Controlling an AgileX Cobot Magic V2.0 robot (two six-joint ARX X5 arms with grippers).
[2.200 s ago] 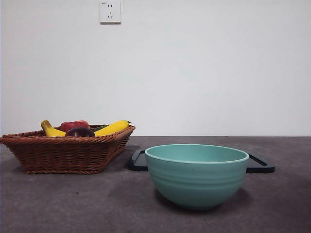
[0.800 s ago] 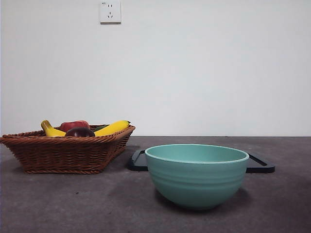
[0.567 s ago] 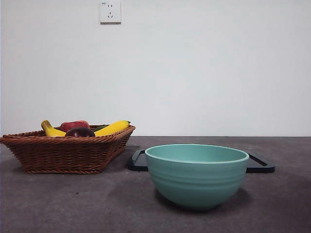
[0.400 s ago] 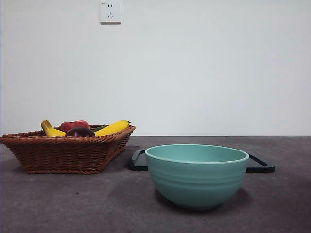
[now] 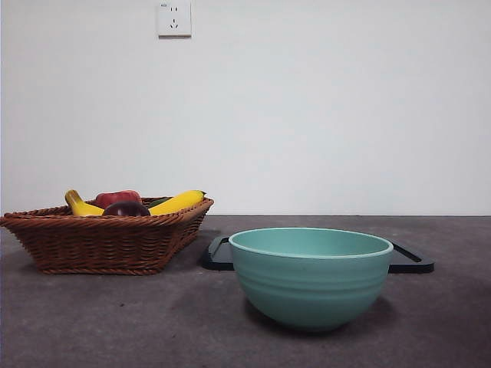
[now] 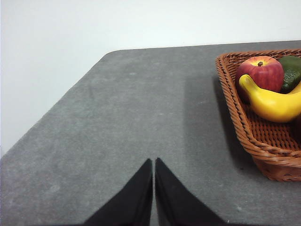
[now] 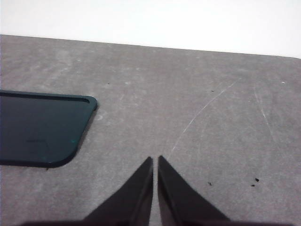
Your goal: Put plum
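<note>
table (image 5: 92, 322): grey mat, no arm in front view. basket (image 5: 107, 241): wicker, stands apart from bowl (image 5: 311, 276), which sits in front of a dark tray (image 5: 410, 261). bananas (image 5: 178, 202), apple (image 5: 116, 198) and plum (image 5: 126, 208) lie in basket; plum is at the near rim, touching or just beside apple. left gripper (image 6: 154, 162): jaws closed together, nothing held, over bare table near basket's side. right gripper (image 7: 155, 160): jaws also pressed closed, empty, near tray corner. risk: plum is smooth and glossy w/ fruit crowding it, so jaws may slip off or nudge banana/apple; jaws must open first. hidden: plum not seen in left wrist view; basket cut off at frame edge; plum's lower half behind rim; destination not stated.
</note>
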